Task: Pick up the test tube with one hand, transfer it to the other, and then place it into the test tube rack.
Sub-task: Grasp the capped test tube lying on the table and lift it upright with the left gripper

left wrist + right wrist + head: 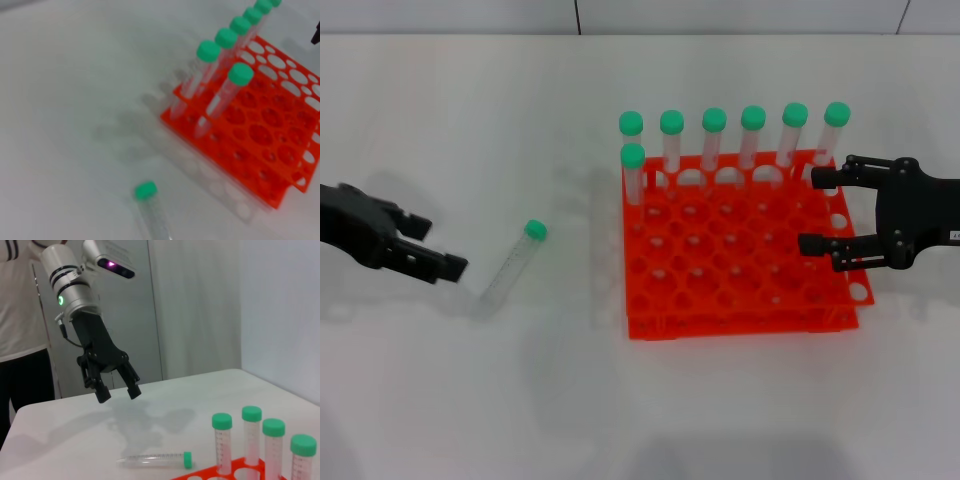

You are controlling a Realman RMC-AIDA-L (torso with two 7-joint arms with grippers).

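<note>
The test tube [510, 265], clear with a green cap, lies flat on the white table, left of the orange rack [740, 322], cap toward the back. My left gripper [442, 247] is open and empty, just left of the tube, apart from it. In the right wrist view the left gripper [119, 394] hovers above the table, behind the lying tube [155, 459]. The left wrist view shows the tube [152, 212] and the rack [260, 165]. My right gripper [812, 210] is open and empty over the rack's right edge.
Several green-capped tubes [713, 140] stand in the rack's back row, and one [633, 172] stands in the second row at the left. A person in a white shirt [22, 300] stands beyond the table's far end.
</note>
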